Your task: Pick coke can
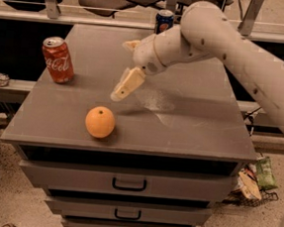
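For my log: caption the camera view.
Robot's hand above grey cabinet top, right of upright red aluminium coke can, behind round orange.

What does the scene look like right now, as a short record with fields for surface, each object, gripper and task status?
surface: top of a grey drawer cabinet
coke can: upright, left side of the top, towards the back
orange: near the front edge, left of centre
Pepsi can: upright at the far edge, partly behind the arm
gripper: above the middle of the top, right of the coke can, beyond the orange, touching neither
task status: coke can not yet grasped
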Available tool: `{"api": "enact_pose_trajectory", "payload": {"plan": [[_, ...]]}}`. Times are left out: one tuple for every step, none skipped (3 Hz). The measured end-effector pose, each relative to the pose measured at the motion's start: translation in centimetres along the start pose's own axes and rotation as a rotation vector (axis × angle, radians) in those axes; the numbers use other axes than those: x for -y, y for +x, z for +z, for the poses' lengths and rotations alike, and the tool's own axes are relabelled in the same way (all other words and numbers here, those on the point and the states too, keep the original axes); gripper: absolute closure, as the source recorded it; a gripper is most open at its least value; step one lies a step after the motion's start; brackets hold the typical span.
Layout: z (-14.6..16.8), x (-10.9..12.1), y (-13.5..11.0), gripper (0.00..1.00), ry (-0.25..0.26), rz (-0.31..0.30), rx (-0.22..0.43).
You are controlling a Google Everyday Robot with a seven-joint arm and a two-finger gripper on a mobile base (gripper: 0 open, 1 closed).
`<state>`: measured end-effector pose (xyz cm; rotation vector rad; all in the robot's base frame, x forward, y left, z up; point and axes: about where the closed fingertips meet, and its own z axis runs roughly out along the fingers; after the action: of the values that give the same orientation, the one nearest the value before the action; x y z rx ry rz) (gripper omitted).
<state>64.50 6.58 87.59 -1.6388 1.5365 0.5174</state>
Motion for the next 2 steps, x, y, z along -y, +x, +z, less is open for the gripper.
{"api": "enact_pose_trajectory", "payload": {"plan": [[4.1, 2.0, -2.1, 0.00, 0.007, 0.026, 0.122], [7.5, 2.7, -4.4, 0.00, 0.010, 0.055, 0.217]]}}
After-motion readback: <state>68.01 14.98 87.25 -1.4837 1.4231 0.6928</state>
